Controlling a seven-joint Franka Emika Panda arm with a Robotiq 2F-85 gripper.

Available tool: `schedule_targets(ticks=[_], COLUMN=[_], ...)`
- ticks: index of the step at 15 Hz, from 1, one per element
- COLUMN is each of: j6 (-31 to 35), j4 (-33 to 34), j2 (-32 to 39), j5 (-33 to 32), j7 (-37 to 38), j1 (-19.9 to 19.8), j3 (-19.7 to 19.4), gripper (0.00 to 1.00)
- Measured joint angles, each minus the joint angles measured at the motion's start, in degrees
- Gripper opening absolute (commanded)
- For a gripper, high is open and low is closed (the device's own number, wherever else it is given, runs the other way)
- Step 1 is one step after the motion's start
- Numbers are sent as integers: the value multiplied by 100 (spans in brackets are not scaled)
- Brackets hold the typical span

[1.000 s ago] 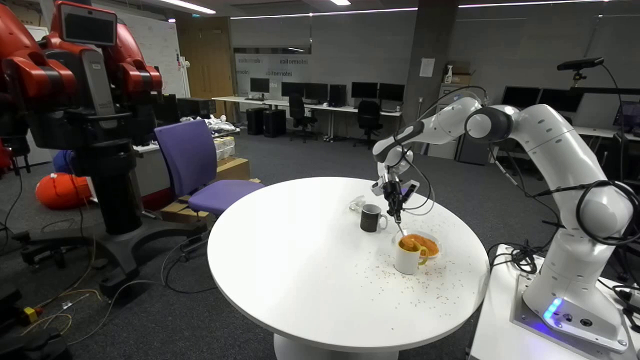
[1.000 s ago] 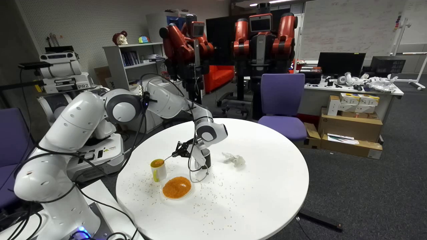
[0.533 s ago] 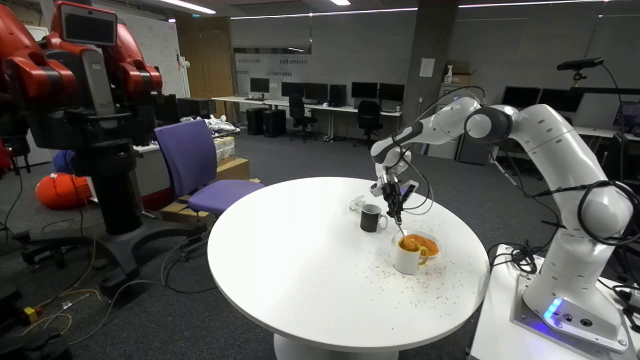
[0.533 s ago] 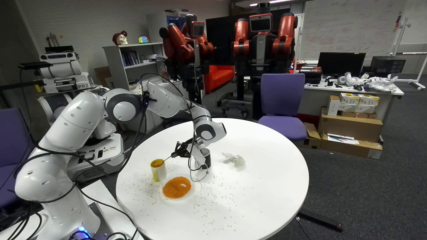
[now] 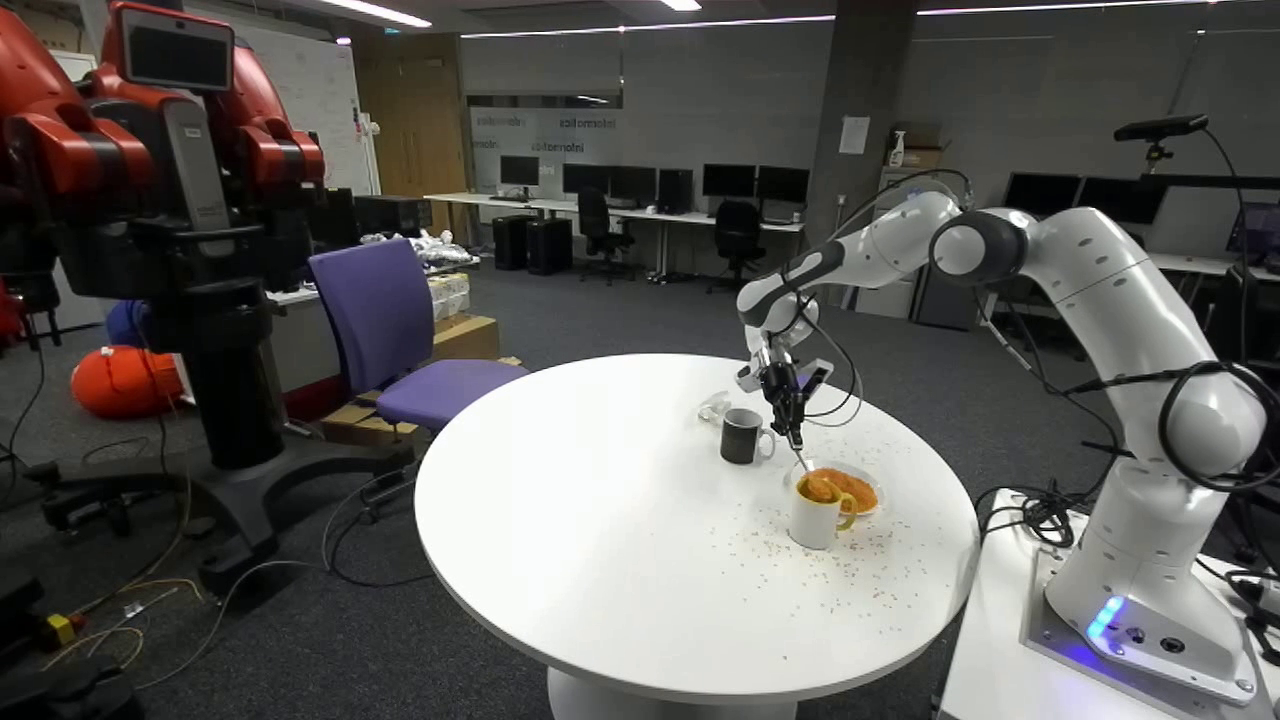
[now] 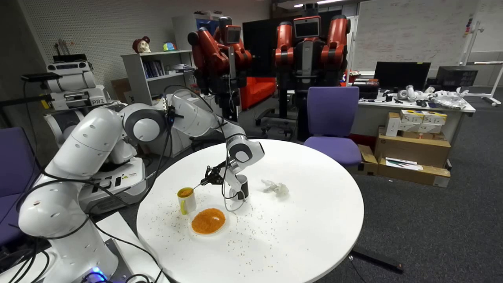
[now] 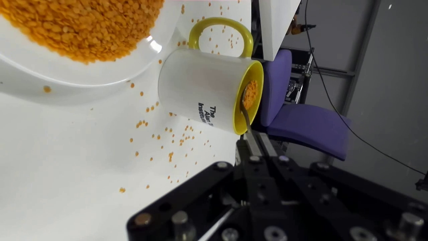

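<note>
I hold a metal spoon (image 7: 246, 118) slanted into an upright white-and-yellow mug (image 7: 200, 85), orange grains (image 7: 251, 94) at the spoon's tip.

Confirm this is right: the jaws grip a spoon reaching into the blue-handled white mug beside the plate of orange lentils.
Wrong colour: the handle is yellow, not blue, as the wrist view shows. The jaws do grip a spoon reaching into the white mug beside the plate of orange lentils.
</note>
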Motion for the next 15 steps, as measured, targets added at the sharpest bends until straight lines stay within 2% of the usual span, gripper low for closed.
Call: schedule_targets(ticks=[15], j6=[606], j4=[-383], j2=[-428], j5=[-186], j7=[-22], j1=[138], j3=[106], gripper=[1])
